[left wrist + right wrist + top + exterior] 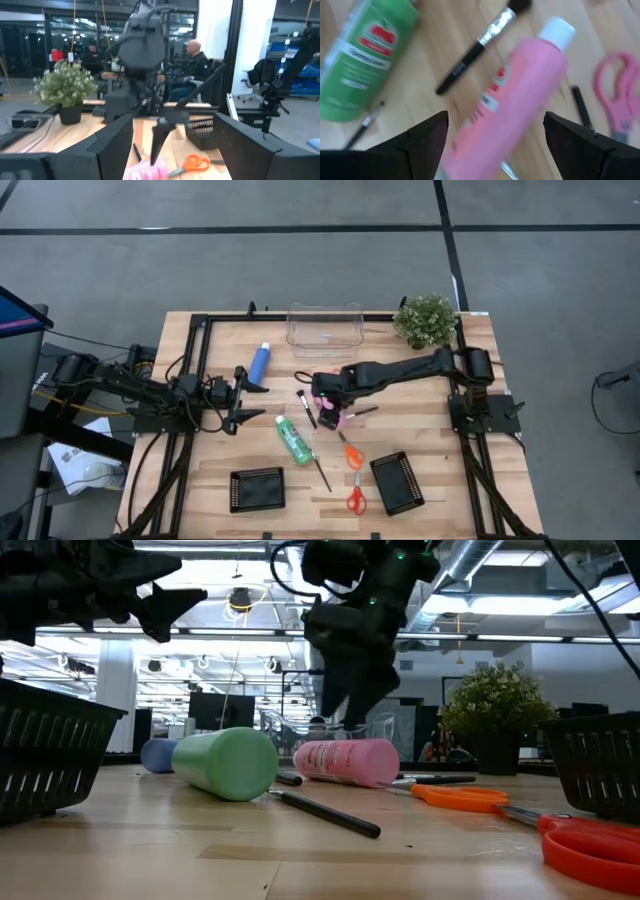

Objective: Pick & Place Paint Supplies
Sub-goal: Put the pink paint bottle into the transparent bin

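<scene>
The pink bottle (520, 95) lies on its side on the table; it also shows in the high view (337, 419) and the low view (345, 761). My right gripper (495, 120) is open just above it, one finger on either side, touching nothing. The green bottle (294, 438) and the blue bottle (260, 362) also lie on their sides. Thin dark brushes lie near them: one (306, 408) between the bottles, one (321, 471) nearer the front, one (362, 411) by the pink bottle. My left gripper (252, 402) is open and empty, raised, left of the bottles.
A clear bin (324, 326) and a potted plant (425, 320) stand at the far edge. Orange scissors (353, 456), red scissors (355, 498) and two black baskets (257, 488) (397, 482) lie toward the near edge. Pink scissors (615, 87) lie beside the pink bottle.
</scene>
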Robot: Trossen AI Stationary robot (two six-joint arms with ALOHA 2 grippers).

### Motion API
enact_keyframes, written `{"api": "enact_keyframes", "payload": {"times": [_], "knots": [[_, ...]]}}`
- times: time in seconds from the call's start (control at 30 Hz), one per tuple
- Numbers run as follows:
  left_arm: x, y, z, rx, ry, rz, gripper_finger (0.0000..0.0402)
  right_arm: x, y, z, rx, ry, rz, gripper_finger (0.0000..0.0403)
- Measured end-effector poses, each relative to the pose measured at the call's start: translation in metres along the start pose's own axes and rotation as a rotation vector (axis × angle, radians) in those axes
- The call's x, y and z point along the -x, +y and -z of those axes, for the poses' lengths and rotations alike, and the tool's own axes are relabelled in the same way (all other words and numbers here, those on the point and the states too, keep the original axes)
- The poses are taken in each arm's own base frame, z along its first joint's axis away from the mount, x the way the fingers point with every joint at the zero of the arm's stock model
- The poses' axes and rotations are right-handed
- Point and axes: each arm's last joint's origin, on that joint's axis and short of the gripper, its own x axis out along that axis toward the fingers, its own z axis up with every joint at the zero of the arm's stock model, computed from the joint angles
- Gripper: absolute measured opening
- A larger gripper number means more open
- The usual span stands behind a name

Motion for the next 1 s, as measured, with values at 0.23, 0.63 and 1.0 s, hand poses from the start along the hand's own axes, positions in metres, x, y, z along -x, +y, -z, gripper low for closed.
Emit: {"api": "enact_keyframes", "payload": {"times": [0.23,0.63,1.0], "knots": [[0.000,0.000,0.000,0.002,0.001,0.002,0.0263,-0.025,-0.003,0.000,-0.016,0.052,0.014,0.0313],[0.000,0.000,0.001,0.001,0.013,0.001,0.0263,-0.058,0.008,0.014,0.012,0.130,0.053,0.0306],[0.000,0.000,0.003,-0.010,0.023,-0.002,0.0261,-0.054,0.027,0.022,0.080,0.067,0.156,0.0137]]}}
